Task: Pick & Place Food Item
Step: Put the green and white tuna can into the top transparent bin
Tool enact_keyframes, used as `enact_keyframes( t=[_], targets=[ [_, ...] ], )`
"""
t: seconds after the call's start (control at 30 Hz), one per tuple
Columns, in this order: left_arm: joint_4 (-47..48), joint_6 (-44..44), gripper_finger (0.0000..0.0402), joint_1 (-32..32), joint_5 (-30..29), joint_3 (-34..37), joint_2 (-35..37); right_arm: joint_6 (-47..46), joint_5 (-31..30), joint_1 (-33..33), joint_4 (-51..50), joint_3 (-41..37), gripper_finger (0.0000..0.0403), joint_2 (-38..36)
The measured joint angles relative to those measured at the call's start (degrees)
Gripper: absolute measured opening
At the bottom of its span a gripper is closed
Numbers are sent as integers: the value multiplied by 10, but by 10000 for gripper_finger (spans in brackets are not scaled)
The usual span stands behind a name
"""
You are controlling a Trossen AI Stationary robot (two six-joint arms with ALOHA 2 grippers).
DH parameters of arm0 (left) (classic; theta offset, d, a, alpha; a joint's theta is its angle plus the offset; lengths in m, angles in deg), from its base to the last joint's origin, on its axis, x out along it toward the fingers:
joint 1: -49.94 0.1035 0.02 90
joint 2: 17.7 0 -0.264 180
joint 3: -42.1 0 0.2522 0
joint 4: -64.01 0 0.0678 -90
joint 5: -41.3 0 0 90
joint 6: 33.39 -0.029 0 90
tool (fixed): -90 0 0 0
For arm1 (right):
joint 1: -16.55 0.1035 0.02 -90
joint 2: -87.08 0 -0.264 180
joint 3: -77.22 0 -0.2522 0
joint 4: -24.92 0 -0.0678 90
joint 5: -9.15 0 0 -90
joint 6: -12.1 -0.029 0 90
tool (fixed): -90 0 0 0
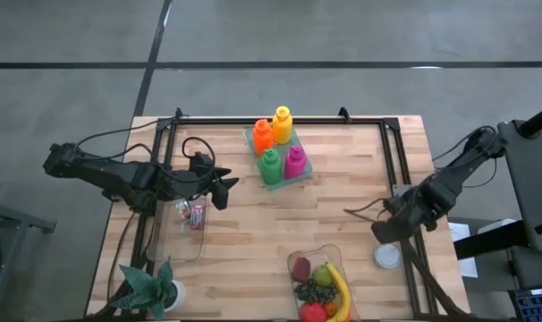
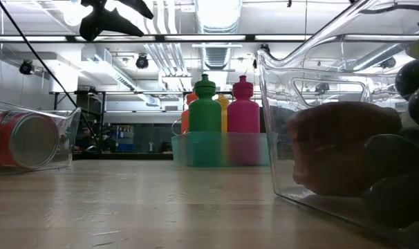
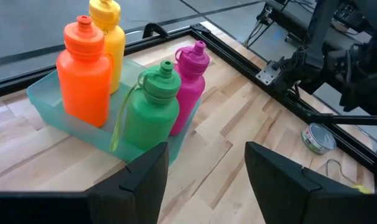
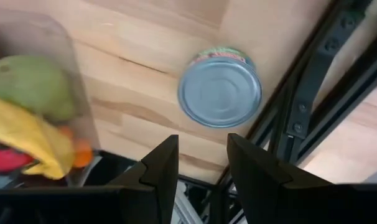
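Right end effector (image 1: 385,231) hovers with fingers apart, empty, just above the tin can (image 4: 220,88) standing by the tabletop (image 1: 360,197) right edge rail. Fruit container (image 1: 320,284) lies near, toward the front edge. Left end effector (image 1: 226,190) parted, empty, raised beside the bottle tray (image 1: 279,150); bare wood between.

Even overhead light; ceiling lamps (image 2: 220,14) glare; near container (image 2: 348,138) blurred
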Motion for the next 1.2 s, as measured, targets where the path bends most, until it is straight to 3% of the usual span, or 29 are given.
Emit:
enact_keyframes(
  t=[0.23, 0.47, 1.2],
  targets=[
    [0, 0, 216, 0, 0, 0, 0, -66, 0, 47, 33, -23, 134, 68],
    [-2, 0, 216, 0, 0, 0, 0, -52, 1, 57, 96, -26, 134, 143],
    [-1, 0, 216, 0, 0, 0, 0, 19, 3, 56, 107, -38, 134, 302]
  ],
)
